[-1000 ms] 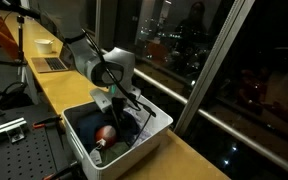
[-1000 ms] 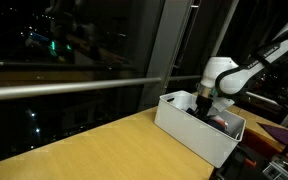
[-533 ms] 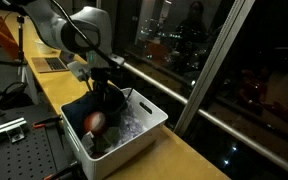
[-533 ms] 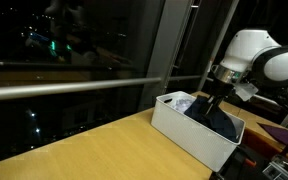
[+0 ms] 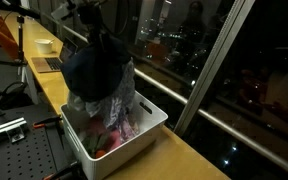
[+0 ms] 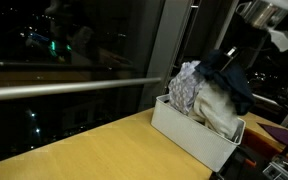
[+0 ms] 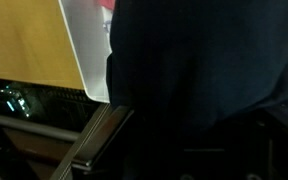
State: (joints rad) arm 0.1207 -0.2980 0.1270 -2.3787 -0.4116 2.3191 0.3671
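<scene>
The claw (image 5: 97, 33) is pressed together at the top of a dark cloth (image 5: 92, 70), pinching a bunch of it. Its fingertips are buried in the folds, so only the grip shows and not the tips. The dark cloth hangs straight down from the pinch. Its upper part is in the air and its lower edge reaches down to the white bin (image 5: 136, 135) beneath it.

In an exterior view the claw sits at 12 o'clock above the bin. A patterned cloth (image 5: 121, 100) is caught up with the dark one. It trails from about 4 o'clock of the dark bundle down into the bin, where something pink or red lies at the bottom.

In an exterior view from another side, the dark cloth (image 6: 240, 85) hangs at 3 o'clock of the patterned cloth (image 6: 187, 88). The two touch. The pale fabric hangs down into the bin, and the arm enters from the 1 o'clock corner.

In the wrist view the dark cloth (image 7: 204, 80) fills nearly everything from 12 round to 6 o'clock and hides the claw's fingers. At 10 o'clock a strip of the bin's wall (image 7: 84, 50) shows, with the wooden table (image 7: 19, 40) just beside it. A window rail (image 7: 94, 145) runs at 7 o'clock.

The bin stands on the table (image 5: 189, 158), near the window. Well apart from the bin, toward 10 o'clock, are a laptop (image 5: 52, 64) and a cup (image 5: 45, 44).
</scene>
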